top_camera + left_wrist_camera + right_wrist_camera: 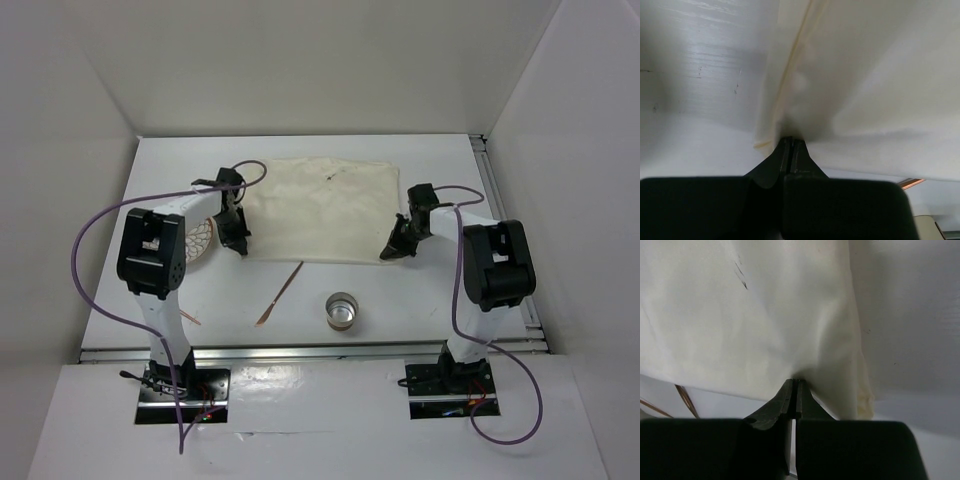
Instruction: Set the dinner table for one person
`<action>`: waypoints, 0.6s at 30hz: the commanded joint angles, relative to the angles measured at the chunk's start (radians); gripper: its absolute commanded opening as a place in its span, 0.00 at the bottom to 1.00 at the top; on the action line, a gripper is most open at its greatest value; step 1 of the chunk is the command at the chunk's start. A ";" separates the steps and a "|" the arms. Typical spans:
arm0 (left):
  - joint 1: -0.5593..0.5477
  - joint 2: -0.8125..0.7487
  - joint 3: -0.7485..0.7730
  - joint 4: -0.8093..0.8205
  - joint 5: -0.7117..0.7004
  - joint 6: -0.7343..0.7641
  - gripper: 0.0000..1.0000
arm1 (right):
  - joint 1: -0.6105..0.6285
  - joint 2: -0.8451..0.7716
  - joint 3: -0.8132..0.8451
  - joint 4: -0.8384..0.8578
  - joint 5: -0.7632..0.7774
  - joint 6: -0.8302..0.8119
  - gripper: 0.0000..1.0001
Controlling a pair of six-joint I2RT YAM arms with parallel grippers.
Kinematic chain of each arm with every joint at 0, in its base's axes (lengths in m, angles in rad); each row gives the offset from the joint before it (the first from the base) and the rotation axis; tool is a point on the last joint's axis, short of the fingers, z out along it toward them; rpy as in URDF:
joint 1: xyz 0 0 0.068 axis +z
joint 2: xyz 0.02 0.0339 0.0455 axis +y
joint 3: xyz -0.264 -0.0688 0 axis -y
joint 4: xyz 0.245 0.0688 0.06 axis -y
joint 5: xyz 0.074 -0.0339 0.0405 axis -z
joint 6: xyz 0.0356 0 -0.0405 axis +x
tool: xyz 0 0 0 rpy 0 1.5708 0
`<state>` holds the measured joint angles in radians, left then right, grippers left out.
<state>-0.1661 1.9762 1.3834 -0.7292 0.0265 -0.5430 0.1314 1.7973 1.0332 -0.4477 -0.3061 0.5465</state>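
Left pincer [791, 146] and right pincer [795, 385] each clamped on a near corner of the cream placemat [320, 205], flat on the white worktop [430, 300], long axis left-right, extending away from both arms equally

The top external camera looks steeply down from behind the near edge over the whole table [420, 300]. The wrist cameras sit close behind the left tool [791, 141] and right tool [796, 382], facing the placemat [320, 205] that all three views share.
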 commanded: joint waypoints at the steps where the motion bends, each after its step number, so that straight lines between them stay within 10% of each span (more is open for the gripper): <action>1: 0.008 -0.002 -0.056 0.004 -0.043 -0.012 0.00 | 0.010 -0.021 -0.051 -0.005 0.079 0.006 0.00; 18: 0.008 -0.112 -0.234 0.053 0.001 -0.031 0.00 | 0.010 -0.107 -0.136 -0.052 0.127 0.006 0.00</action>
<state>-0.1638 1.8591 1.2125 -0.6224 0.0399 -0.5793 0.1333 1.7069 0.9279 -0.4175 -0.2665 0.5682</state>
